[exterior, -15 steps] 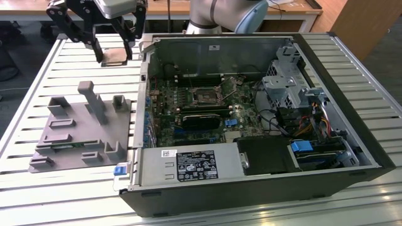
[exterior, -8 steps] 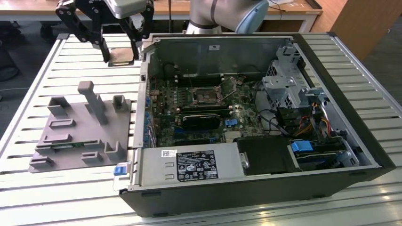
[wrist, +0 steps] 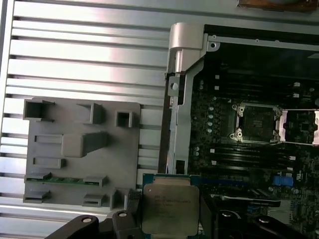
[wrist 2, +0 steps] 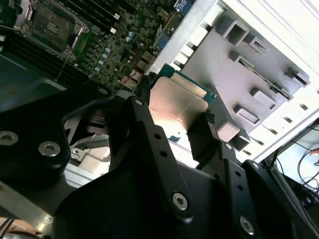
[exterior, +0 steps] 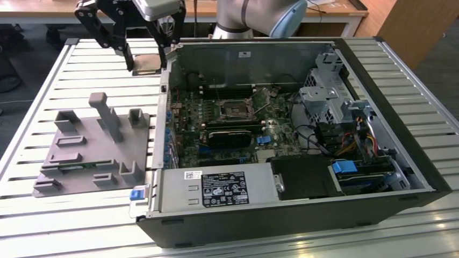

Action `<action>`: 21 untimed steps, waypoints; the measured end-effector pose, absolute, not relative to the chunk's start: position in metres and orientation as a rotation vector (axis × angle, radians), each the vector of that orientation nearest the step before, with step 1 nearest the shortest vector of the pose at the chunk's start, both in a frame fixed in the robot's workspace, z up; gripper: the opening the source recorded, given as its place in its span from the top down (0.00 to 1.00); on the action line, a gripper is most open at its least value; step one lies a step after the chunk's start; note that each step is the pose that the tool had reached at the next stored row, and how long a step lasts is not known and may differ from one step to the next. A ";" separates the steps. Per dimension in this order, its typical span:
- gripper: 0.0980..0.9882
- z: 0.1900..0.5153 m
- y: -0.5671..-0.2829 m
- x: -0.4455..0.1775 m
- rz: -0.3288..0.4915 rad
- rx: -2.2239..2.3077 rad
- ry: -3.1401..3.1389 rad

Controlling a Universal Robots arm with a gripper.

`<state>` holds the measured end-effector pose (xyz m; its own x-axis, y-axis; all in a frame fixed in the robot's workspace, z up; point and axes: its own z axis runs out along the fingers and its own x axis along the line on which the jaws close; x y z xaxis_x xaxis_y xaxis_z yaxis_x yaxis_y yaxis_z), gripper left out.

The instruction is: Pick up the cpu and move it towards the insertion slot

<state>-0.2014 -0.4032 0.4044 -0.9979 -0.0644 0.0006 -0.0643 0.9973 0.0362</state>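
Note:
The cpu (exterior: 147,64), a flat square chip with a silvery top, hangs above the slatted table just outside the open computer case, at the exterior view's upper left. My gripper (exterior: 148,60) is shut on the cpu, one black finger on each side. In both wrist views the cpu (wrist: 168,205) (wrist 2: 180,102) sits clamped between the black fingers (wrist: 131,203). The insertion slot (exterior: 237,110), a dark square socket in a silvery frame on the green board, lies inside the case, to the exterior view's right of the cpu and lower. The insertion slot (wrist: 256,122) (wrist 2: 51,21) stands uncovered in both wrist views.
The case's metal side wall (exterior: 169,80) stands between the cpu and the board. A grey fixture block (exterior: 93,145) with upright posts lies on the table at the exterior view's left. Inside the case are a long black card (exterior: 229,137), a power supply (exterior: 215,188) and a drive cage (exterior: 326,99).

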 end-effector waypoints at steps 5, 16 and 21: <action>0.49 0.404 -0.403 -0.193 -0.057 0.101 -3.138; 0.49 0.404 -0.403 -0.176 -0.057 0.101 -3.138; 0.49 0.404 -0.403 -0.169 -0.057 0.101 -3.138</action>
